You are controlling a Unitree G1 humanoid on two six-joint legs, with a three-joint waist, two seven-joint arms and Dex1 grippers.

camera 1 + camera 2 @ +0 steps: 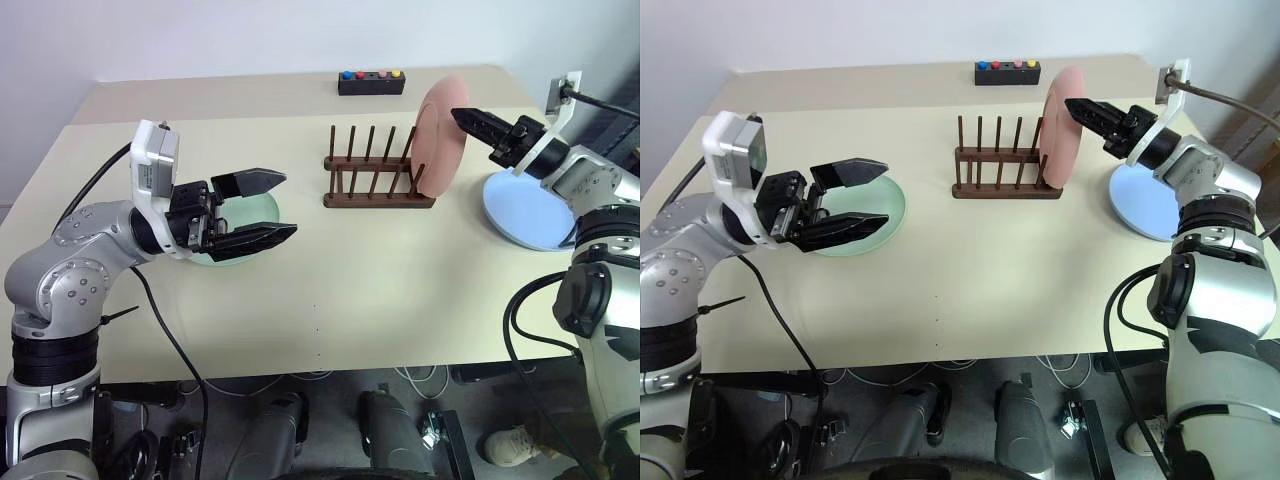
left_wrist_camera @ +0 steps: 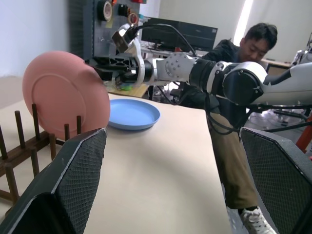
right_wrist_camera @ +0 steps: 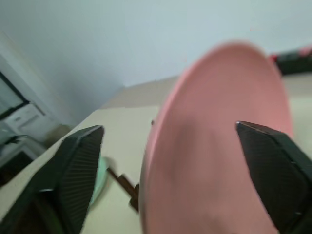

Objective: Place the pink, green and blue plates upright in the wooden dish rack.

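Pink plate (image 1: pixel 441 136) is sitting upright in the wooden dish rack (image 1: pixel 377 170).
Right gripper (image 1: pixel 470 120) is spread open at its 3 o'clock rim, left gripper (image 1: pixel 262 207) is gaping too; plates look light, stiff, slick, so I'd pinch the rim.

A salmon pink plate (image 1: pixel 441 137) stands in the dark brown wooden rack (image 1: pixel 373 178). At its 3 o'clock lies a light blue plate (image 1: pixel 525 212), at its 9 o'clock a mint green plate (image 1: pixel 892 205). The counter (image 1: pixel 380 290) is pale beige. At 12 o'clock, a black box (image 1: pixel 371 81) carries blue, red, pink and yellow buttons.
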